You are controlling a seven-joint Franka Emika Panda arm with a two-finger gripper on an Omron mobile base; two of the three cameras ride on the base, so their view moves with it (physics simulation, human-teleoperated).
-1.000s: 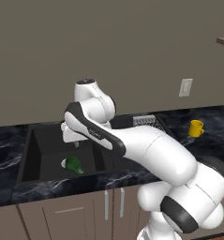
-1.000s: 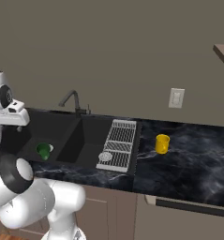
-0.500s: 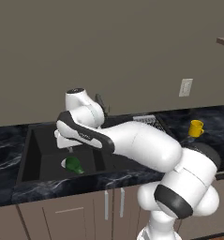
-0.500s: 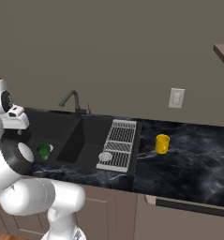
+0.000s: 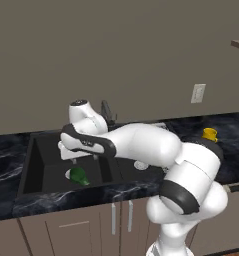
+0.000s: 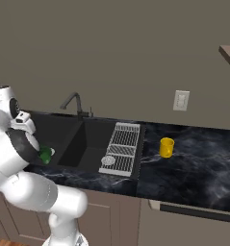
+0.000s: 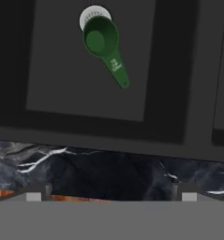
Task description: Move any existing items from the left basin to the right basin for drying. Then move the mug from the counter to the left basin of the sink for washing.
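With the jaws fully open and empty above the left basin (image 7: 52,70), the gripper (image 5: 75,161) should descend straight onto the green measuring cup (image 7: 103,43) lying over the drain, closing across its narrow handle.

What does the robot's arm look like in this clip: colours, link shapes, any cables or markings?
The arm is glossy white, built of rounded, bulbous links with dark grey-black bands at the joints. No cables are visible, but there is small white lettering on the dark band near the wrist. In the hand view, the gripper shows two small grey square-tipped fingers, too small for detail.
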